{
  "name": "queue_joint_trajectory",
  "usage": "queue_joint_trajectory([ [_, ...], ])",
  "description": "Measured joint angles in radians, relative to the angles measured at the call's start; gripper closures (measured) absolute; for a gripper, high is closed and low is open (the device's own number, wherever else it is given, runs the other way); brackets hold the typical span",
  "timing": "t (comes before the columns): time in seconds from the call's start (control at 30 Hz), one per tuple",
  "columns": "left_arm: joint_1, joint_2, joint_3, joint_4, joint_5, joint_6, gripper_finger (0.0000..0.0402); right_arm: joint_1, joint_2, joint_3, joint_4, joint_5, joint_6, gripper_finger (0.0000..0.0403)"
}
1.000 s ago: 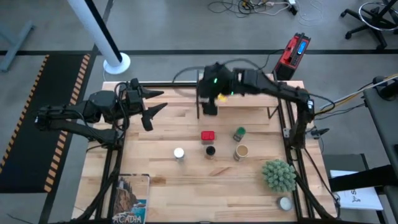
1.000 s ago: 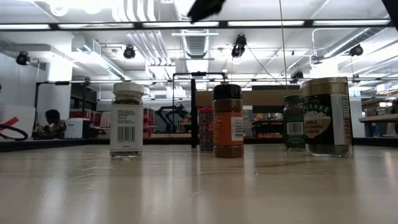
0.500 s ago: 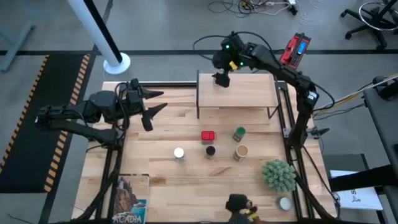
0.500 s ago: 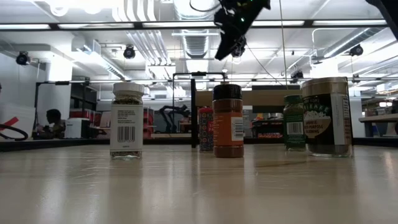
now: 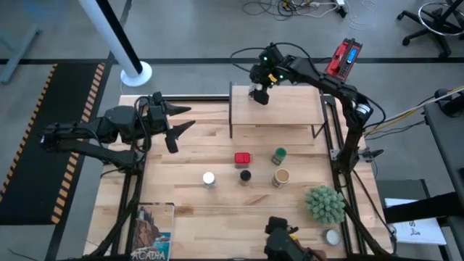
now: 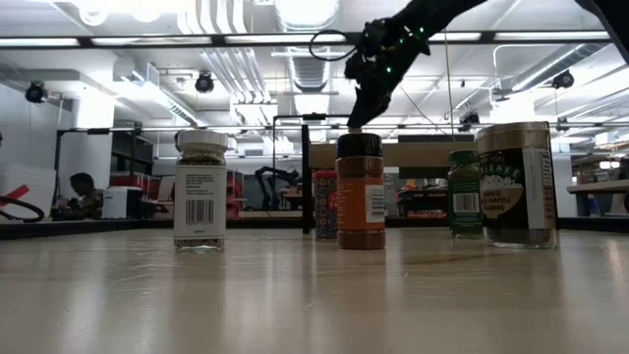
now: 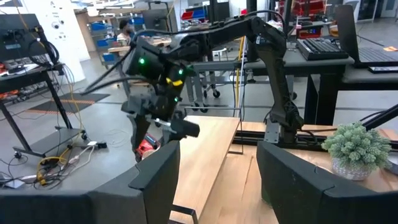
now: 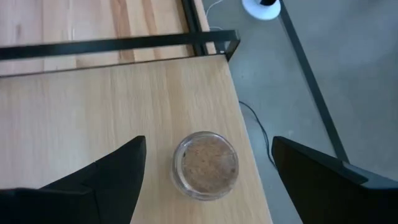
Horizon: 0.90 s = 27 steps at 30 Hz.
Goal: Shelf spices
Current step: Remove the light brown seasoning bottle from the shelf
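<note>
A small jar (image 8: 206, 165) with a clear top showing brown spice stands upright on the light wood shelf (image 5: 286, 110), near its far left corner. My right gripper (image 8: 208, 140) hovers over it, open, a finger on either side and neither touching. On the table in front of the shelf stand a red tin (image 5: 242, 158) and jars with green (image 5: 279, 155), black (image 5: 245, 175) and white (image 5: 209, 179) lids, plus a tan cylinder (image 5: 281, 176). My left gripper (image 5: 177, 123) waits open over the table's left side.
A spiky green plant (image 5: 324, 204) and a flat white round tin (image 5: 332, 237) sit at the near right corner. A picture book (image 5: 152, 230) lies at the near left. A dark thing (image 5: 281, 244) shows at the near edge.
My right gripper has gone from the shelf's near left corner toward the table's far edge and come down over the shelf's far left part. A dark thing has come into view at the table's near edge.
</note>
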<state>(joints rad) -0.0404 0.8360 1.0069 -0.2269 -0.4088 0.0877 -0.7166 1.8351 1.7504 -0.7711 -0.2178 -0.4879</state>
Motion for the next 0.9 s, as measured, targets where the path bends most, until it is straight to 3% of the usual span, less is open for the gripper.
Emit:
queue_joint_trajectory([
  [0.63, 0.0, 0.0, 0.0, 0.001, 0.0, 0.0, 0.0198, 0.001, 0.001, -0.133, 0.122, 0.001, 0.023, 0.0084],
  [0.9, 0.0, 0.0, 0.0, 0.001, 0.0, 0.0, 0.0198, 0.003, 0.001, -0.133, 0.127, 0.001, 0.02, 0.0154],
])
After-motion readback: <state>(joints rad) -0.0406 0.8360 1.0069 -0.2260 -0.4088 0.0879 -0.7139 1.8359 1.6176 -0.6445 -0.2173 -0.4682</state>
